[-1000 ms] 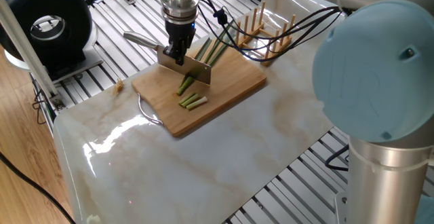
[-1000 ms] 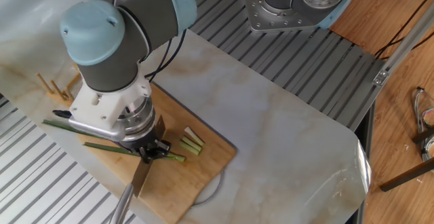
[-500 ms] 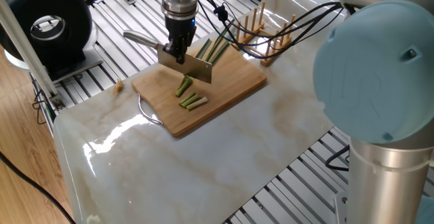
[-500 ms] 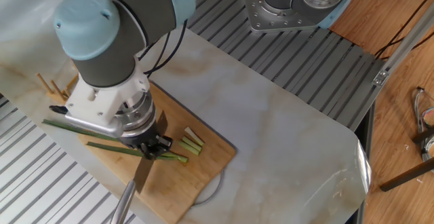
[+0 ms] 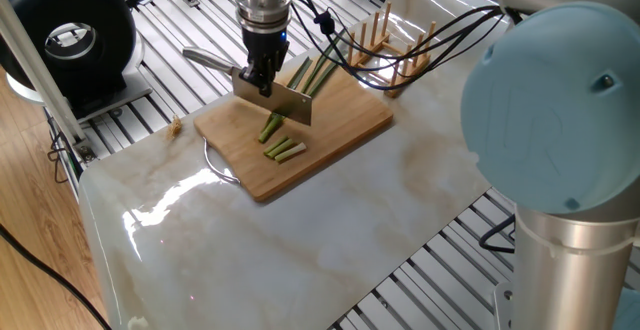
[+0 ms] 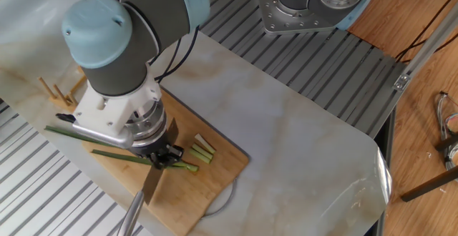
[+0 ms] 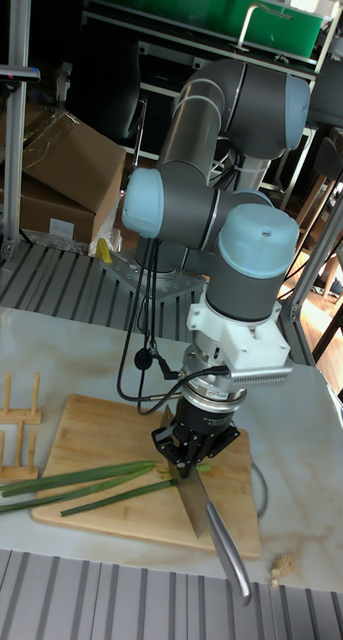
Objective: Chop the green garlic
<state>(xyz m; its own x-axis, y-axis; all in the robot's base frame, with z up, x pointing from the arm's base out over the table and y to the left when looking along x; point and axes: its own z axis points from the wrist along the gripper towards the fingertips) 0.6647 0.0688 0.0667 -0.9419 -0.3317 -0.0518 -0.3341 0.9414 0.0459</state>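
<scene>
My gripper points down over the bamboo cutting board and is shut on a knife. The metal knife handle sticks out past the board's edge. The blade is held across the green garlic, whose long dark green stalks lie on the board's far side. A few short pale cut pieces lie on the board just in front of the blade. The cutting edge itself is visible below the fingers.
A wooden peg rack stands just off the board's back edge. A black round device sits at the far left. The arm's base is at the slotted table's near right side. The marble sheet lies under the board.
The knife lifted slightly half a second ago and is still slightly higher than before. The cut pieces have not moved.
</scene>
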